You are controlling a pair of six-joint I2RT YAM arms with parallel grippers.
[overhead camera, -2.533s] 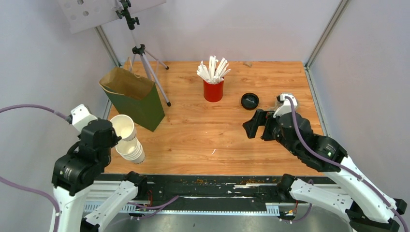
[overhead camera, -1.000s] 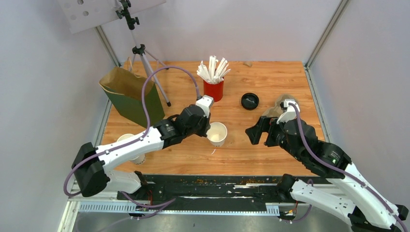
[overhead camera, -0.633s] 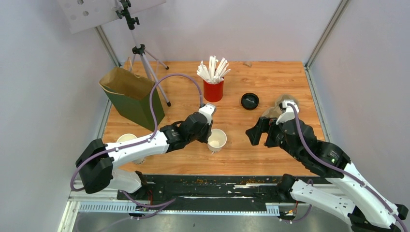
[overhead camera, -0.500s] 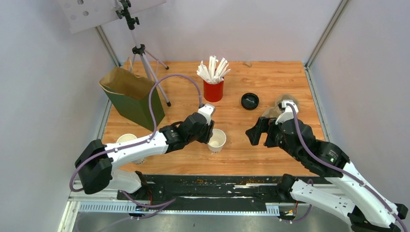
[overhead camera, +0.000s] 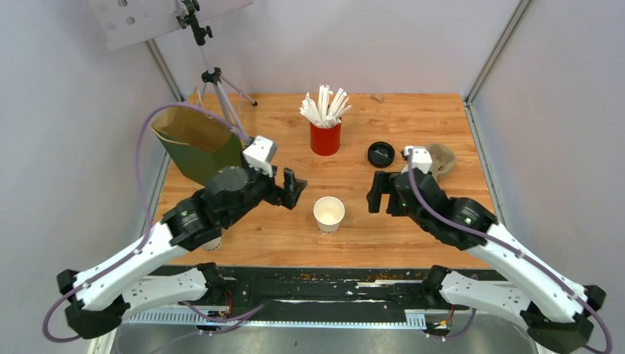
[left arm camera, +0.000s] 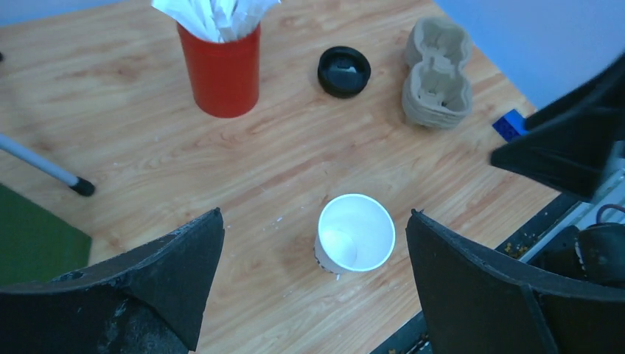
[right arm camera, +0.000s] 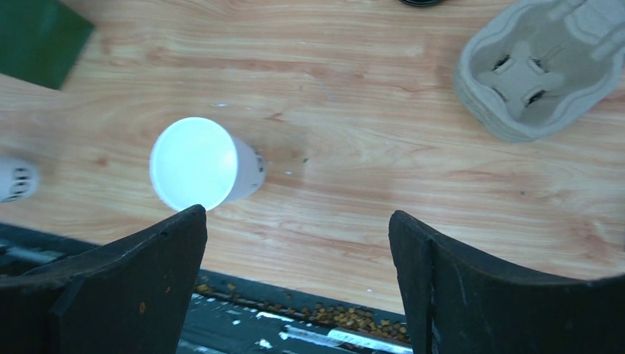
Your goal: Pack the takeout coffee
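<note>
Wooden table (overhead camera: 413, 118), pale grey walls (overhead camera: 383, 37)

Robot test cell, laboratory setting.
Plain white enclosure walls (overhead camera: 383, 37), aluminium frame posts (overhead camera: 496, 51), tripod (overhead camera: 212, 77) on wooden table (overhead camera: 413, 118).

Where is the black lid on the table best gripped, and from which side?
Probably grip the black lid across its round rim, coming straight down from above: it lies flat and low on the table, so its sides offer little. The right gripper is nearer.
</note>
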